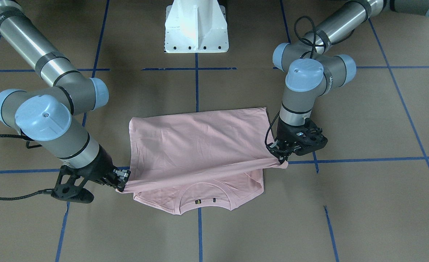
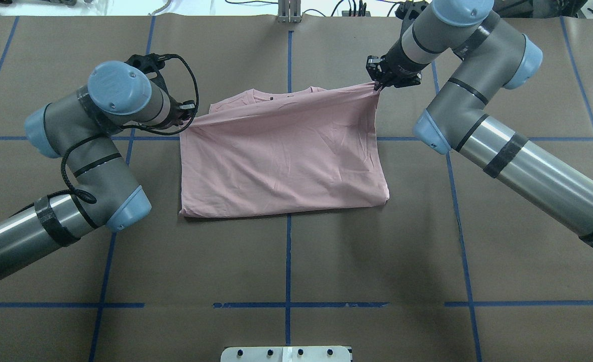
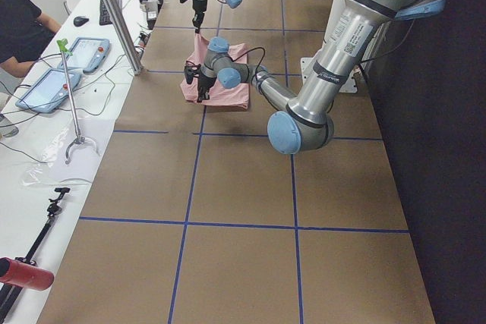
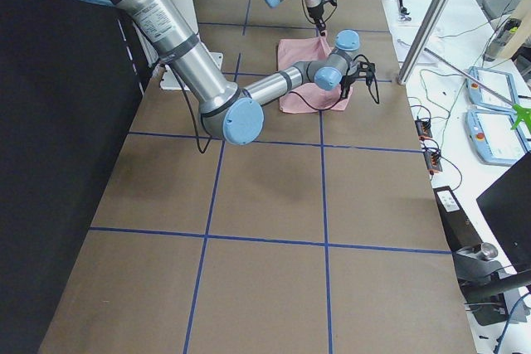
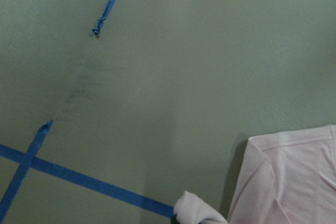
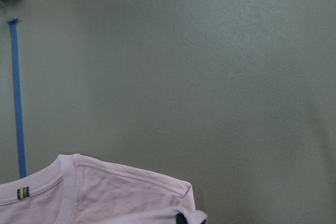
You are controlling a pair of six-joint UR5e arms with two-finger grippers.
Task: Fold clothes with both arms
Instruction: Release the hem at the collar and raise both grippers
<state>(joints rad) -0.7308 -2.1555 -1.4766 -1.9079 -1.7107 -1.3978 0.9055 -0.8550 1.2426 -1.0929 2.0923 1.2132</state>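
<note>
Both end effectors [image 1: 280, 155] [image 1: 122, 183] clamping T-shirt [image 1: 196, 145], edge taut

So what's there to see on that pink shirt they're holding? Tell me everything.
The T-shirt is pale pink, looks like soft cotton, is lightly creased, and shows no print. It is doubled over: the lower layer lies flat on the brown table, and the upper layer is stretched taut toward the collar, where a small dark label shows. The left pincer and the right pincer each pinch one corner of the raised edge.
</note>
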